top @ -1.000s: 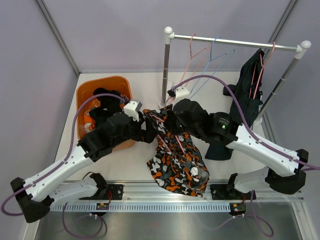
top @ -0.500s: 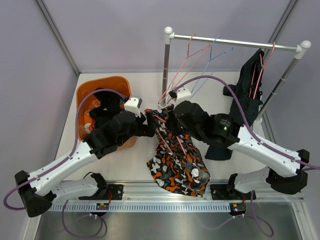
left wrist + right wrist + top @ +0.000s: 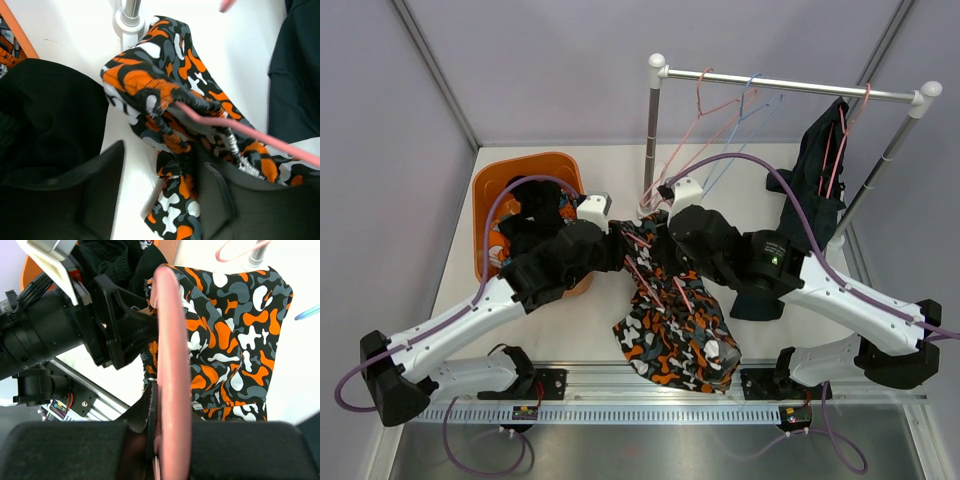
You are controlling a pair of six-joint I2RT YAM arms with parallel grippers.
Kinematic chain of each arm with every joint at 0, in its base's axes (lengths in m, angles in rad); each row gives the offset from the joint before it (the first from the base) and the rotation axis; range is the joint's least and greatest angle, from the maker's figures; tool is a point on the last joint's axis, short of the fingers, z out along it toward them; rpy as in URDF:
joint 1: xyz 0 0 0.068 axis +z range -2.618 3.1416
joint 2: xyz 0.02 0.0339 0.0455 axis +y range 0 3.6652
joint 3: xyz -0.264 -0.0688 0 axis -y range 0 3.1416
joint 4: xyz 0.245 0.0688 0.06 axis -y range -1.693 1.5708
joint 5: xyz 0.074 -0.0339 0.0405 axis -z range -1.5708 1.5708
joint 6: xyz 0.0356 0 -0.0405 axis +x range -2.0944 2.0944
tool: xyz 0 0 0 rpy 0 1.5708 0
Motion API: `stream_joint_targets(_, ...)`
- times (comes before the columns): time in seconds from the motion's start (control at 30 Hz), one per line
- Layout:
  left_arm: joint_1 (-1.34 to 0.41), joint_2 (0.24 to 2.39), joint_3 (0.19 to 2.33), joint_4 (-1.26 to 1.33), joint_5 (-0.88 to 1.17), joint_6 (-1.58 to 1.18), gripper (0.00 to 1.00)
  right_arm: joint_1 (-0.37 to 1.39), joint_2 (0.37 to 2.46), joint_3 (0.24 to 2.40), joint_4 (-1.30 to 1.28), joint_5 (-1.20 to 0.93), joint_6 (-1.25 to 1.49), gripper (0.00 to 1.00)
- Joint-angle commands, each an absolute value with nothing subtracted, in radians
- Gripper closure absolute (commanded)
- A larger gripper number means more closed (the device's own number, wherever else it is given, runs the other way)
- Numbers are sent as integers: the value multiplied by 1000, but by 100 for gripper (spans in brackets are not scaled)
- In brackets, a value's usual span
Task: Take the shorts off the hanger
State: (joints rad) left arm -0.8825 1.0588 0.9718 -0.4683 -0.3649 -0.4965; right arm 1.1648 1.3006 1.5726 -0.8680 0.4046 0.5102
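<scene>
- The orange, black and white camouflage shorts [image 3: 675,335] hang on a pink hanger [image 3: 170,340] over the middle of the table [image 3: 582,325], trailing towards its near edge.
- The right gripper [image 3: 161,440] is clamped on that hanger.
- The left gripper [image 3: 161,160] has its jaws apart, straddling the shorts' waistband without pinching it.
- Navy shorts [image 3: 815,175] hang on the clothes rail [image 3: 790,88], far right.
- Black shorts [image 3: 535,215] lie in the orange basket [image 3: 485,190], left.

My left pincer [image 3: 159,192] has edged forward onto the camouflage shorts [image 3: 150,82], its jaws narrowing around them from wide open.
</scene>
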Motion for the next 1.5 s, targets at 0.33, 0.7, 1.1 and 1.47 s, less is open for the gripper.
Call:
stream_joint_targets(0.33,-887,1078,1052,-465,-485,-448,100,1198,1190,1571,-867,471,546,100)
stream_joint_targets(0.7,-735,1126,1144,-474,-548,-434,100,1244,1072,1496,-867,446,549,100)
stream_joint_targets(1.1,-713,1269,1155,-358,-309,-476,100,1247,991,1453,-858,451,520,100)
stream_joint_targets(1.47,-1171,1132,936,-181,-486,-468,100,1247,1023,1442,-859,575,518,100)
